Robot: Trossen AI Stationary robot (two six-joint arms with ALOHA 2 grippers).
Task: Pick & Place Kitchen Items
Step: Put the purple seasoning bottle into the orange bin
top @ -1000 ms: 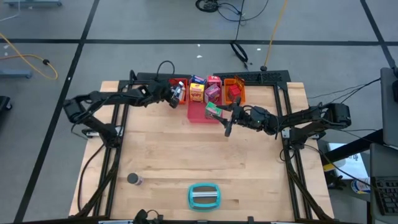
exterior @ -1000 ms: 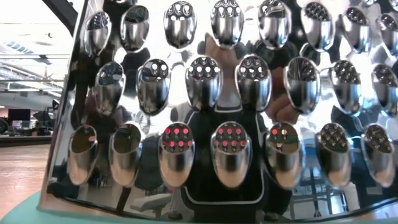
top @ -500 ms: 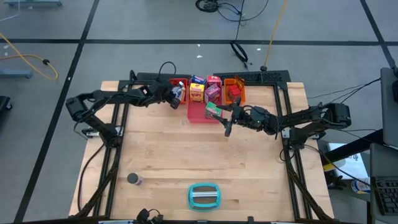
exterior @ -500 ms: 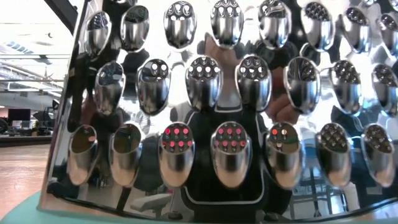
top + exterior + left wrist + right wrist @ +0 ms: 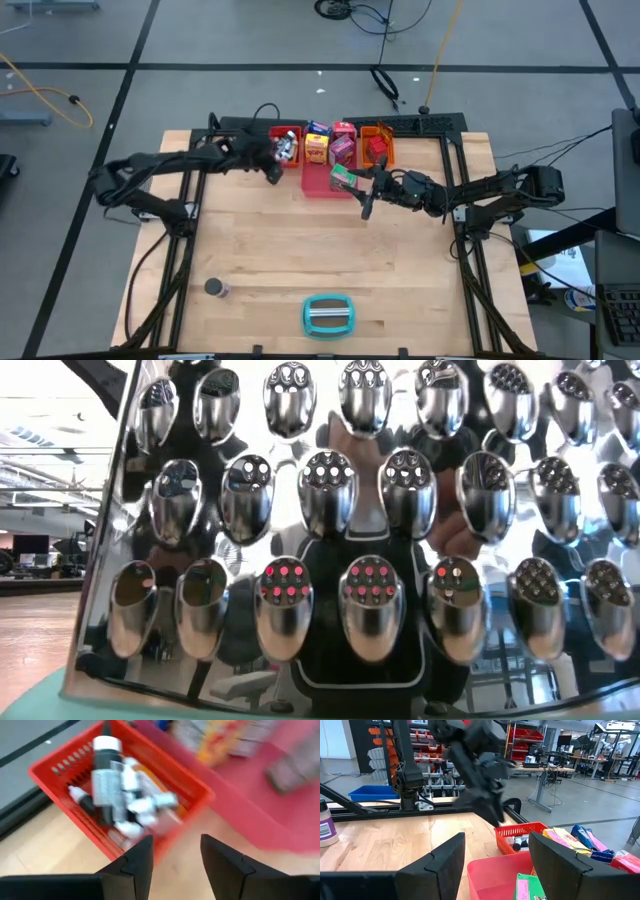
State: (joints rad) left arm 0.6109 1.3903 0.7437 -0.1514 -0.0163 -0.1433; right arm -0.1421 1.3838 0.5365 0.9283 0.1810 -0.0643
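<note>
- Left gripper (image 5: 172, 865) hangs just near of the red tray (image 5: 195, 787) at the table's far edge, fingers apart and empty
- Small bottles (image 5: 122, 795) lie heaped inside that tray
- Right gripper (image 5: 366, 192) waits over the pink tray (image 5: 318, 184), fingers spread, empty, beside a green box (image 5: 345, 178)
- Judgement: clear the rim before swinging away
- Dark can (image 5: 214, 288) sits near-left, unplaced

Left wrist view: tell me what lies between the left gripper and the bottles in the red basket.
Only the red basket's near wall and bare wooden tabletop separate the empty left gripper from the bottles.
</note>
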